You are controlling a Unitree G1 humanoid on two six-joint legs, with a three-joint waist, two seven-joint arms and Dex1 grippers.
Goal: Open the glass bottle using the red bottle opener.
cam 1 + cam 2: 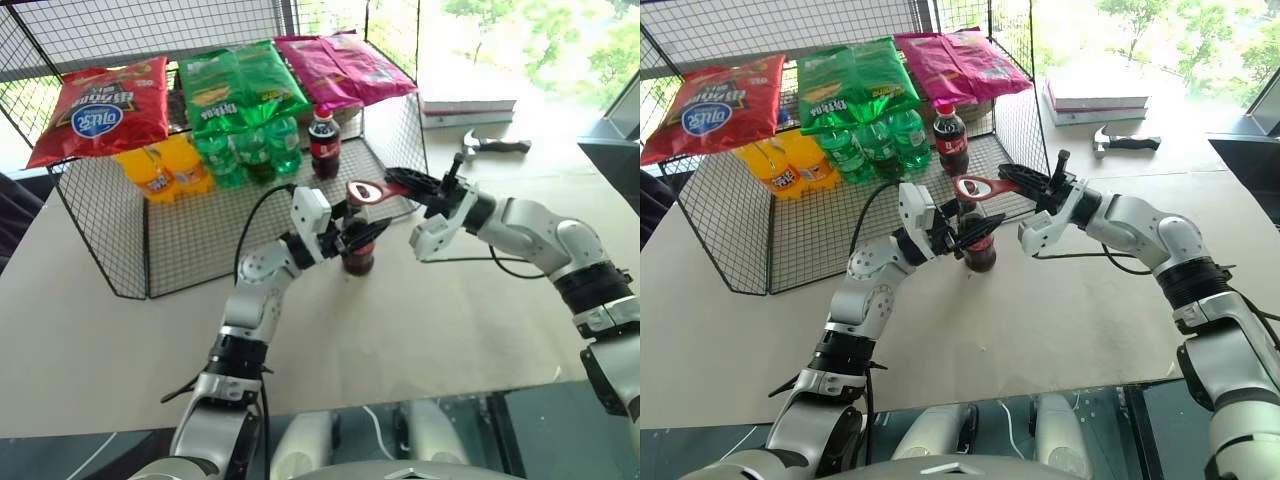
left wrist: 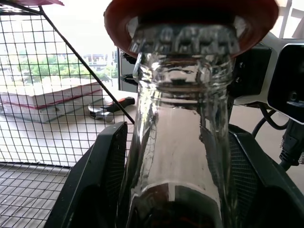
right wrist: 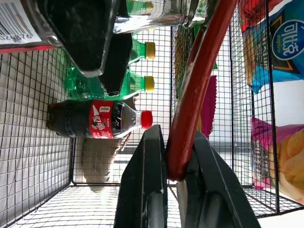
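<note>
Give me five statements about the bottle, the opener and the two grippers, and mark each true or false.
1. The left gripper holds the glass bottle upright on the table. True.
2. The red opener lies flat on the table. False: the right gripper is shut on its handle.
3. The opener's loop sits over the bottle's cap. True.
4. The cap is already off. False: it is still on.
5. A hammer lies beside the books. True.

I read this as a lab test bench staged like a shop corner: a paper-covered table (image 1: pixel 420 320), a black wire rack (image 1: pixel 90 215) stocked with crisp bags (image 1: pixel 100 105) and soft drink bottles (image 1: pixel 245 150), stacked books (image 1: pixel 468 108) and a hammer (image 1: pixel 495 145) near bright windows with trees outside.
</note>
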